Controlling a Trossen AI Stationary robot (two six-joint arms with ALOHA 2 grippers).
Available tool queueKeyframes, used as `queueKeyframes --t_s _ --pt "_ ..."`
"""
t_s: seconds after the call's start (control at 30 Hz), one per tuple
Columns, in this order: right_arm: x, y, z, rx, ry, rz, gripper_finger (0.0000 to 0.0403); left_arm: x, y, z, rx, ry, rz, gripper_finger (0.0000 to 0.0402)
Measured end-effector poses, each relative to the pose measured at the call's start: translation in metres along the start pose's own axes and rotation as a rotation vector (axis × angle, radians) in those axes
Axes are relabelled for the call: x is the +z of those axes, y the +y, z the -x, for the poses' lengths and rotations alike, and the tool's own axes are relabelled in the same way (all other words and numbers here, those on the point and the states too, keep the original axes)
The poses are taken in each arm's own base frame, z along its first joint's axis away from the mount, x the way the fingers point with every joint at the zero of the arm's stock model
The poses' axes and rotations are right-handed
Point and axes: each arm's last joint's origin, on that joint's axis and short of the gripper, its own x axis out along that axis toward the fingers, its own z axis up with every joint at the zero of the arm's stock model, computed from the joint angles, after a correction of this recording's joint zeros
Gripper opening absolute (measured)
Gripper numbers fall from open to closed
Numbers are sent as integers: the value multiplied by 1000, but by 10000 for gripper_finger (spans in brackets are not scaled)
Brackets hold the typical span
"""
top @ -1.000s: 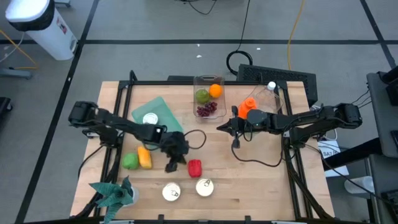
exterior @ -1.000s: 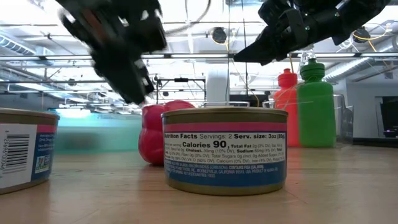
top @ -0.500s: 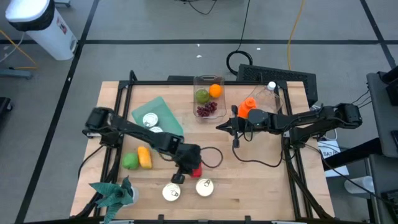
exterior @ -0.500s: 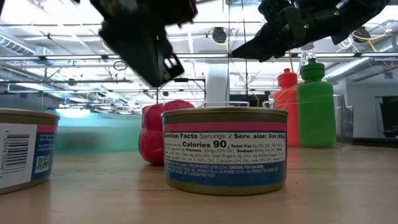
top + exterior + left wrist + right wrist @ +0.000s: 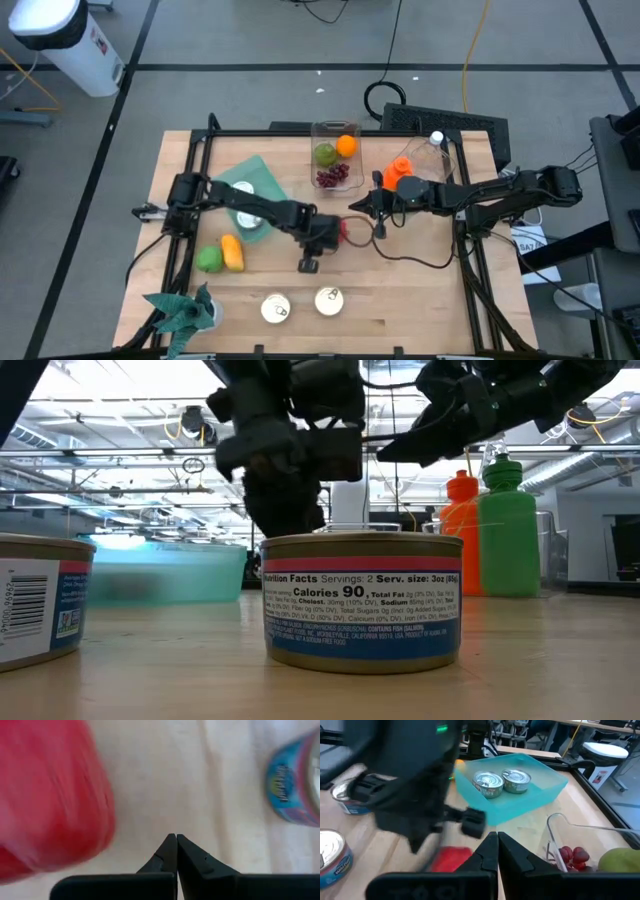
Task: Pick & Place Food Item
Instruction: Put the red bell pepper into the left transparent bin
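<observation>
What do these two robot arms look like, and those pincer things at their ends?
Both arms are dark, jointed and slender, with black cables trailing over the table. The left gripper and right gripper each end in two black, wedge-shaped jaws tapering to a point. A green light glows on the left arm's wrist.

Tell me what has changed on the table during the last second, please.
The left gripper swept toward the table's middle, fingers shut. The red food item moved with it, apparently pushed, not gripped, and now lies near the right gripper. The right gripper and the two loose cans stayed.
</observation>
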Motion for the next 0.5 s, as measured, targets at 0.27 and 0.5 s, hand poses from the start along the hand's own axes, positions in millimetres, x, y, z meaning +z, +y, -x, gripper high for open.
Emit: queueKeyframes --t_s 0.27,0.5 --pt "-2 0 0 3 16 2 0 1 14 22 38 -33 -30 0" --pt "-4 2 0 13 42 1 0 -9 -4 91 82 -154 -199 0"
